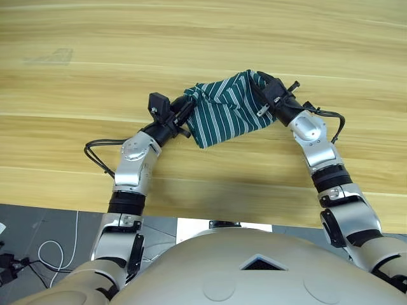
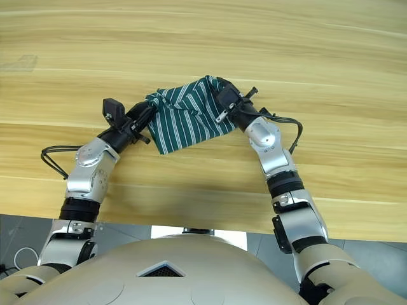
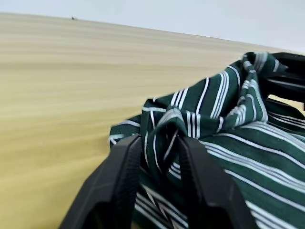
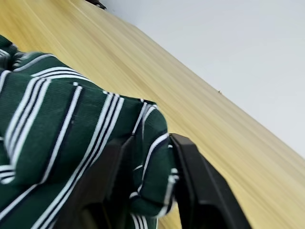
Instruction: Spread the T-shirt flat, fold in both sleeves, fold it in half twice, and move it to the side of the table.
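We see the T-shirt (image 1: 226, 114), dark green with thin white stripes in pairs and triples, bunched into a loose bundle and strung between the two arms over the middle of the pale wooden worktop (image 1: 191, 38), somewhat toward its near edge. The left fingers (image 1: 184, 114) are clamped on the left end of the bundle. From the left wrist, the two black ribbed fingers stand only a narrow gap apart, with a gathered fold of striped cloth pinched between them. The right fingers (image 1: 264, 89) grip the far right corner, a little farther from us than the left end. From the right wrist, the fingers are closed on a rolled hem, with cloth bulging out over and between them. The cloth spans the gap between the two grips as a creased, slightly sagging sheet. Its lower corner hangs down toward the near left, just beside the left wrist, and we cannot tell whether that corner touches the wood. The stripes run roughly from far to near across the sheet. On the far left of the worktop lies a faint grey smudge (image 1: 48, 57), too pale for us to tell whether it is writing. Past the near edge, at the near left, we see grey floor (image 1: 38, 222) with a white cable (image 1: 54, 251) looping over it.
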Tool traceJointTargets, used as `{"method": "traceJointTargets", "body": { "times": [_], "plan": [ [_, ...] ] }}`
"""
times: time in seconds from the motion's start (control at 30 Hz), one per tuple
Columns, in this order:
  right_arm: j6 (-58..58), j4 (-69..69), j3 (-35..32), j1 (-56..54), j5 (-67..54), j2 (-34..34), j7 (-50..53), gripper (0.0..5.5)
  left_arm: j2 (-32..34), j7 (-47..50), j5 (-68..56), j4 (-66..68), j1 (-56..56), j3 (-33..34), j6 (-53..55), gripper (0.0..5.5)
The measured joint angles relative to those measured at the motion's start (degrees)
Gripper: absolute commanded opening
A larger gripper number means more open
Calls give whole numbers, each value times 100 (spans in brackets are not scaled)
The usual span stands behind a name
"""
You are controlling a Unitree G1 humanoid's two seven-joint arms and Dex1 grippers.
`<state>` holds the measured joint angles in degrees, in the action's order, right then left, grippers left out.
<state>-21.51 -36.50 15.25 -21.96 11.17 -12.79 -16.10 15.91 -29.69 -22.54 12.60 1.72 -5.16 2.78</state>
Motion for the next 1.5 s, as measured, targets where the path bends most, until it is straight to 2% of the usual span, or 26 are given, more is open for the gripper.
{"method": "traceJointTargets", "body": {
  "times": [0.27,0.4,0.47,0.63,0.7,0.8,0.87,0.93,1.07,1.13,1.23,1.4,1.5],
  "plan": [
    [-57,-1470,-459,-804,-101,517,561,308,-209,414,-43,-776,-834,501,496,290],
    [320,-2496,-1255,-1389,-544,468,1281,313,-346,618,-349,-1307,-1392,968,694,355],
    [621,-2965,-1792,-1641,-889,181,1607,313,-443,670,-481,-1648,-1713,1104,769,382],
    [1161,-3328,-2757,-1743,-1623,-152,1832,313,-760,371,-882,-2258,-2172,1054,685,461],
    [1187,-3264,-2838,-1696,-1680,-145,1831,313,-828,232,-767,-2383,-2188,802,462,489],
    [1010,-2364,-2565,-1224,-1610,136,1653,313,-1009,188,-327,-2400,-1932,271,264,538],
    [946,-1359,-2255,-783,-1516,342,1470,313,-1145,209,-268,-2360,-1717,211,180,538],
    [923,-294,-1873,-316,-1427,499,1272,313,-1290,219,-271,-2288,-1586,262,45,538],
    [834,1666,-339,798,-512,609,618,313,-1734,330,-759,-1839,-1090,928,-557,538],
    [886,1545,36,844,-211,762,568,313,-1792,327,-880,-1790,-972,1041,-672,538],
    [950,864,171,639,-29,822,570,313,-1819,343,-891,-1727,-936,1103,-682,538],
    [824,-457,211,-92,79,1015,584,313,-1911,381,-970,-1747,-772,1134,-682,538],
    [824,-1336,-16,-673,-73,1306,661,313,-1974,382,-971,-1855,-795,1066,-671,538]
  ]
}}
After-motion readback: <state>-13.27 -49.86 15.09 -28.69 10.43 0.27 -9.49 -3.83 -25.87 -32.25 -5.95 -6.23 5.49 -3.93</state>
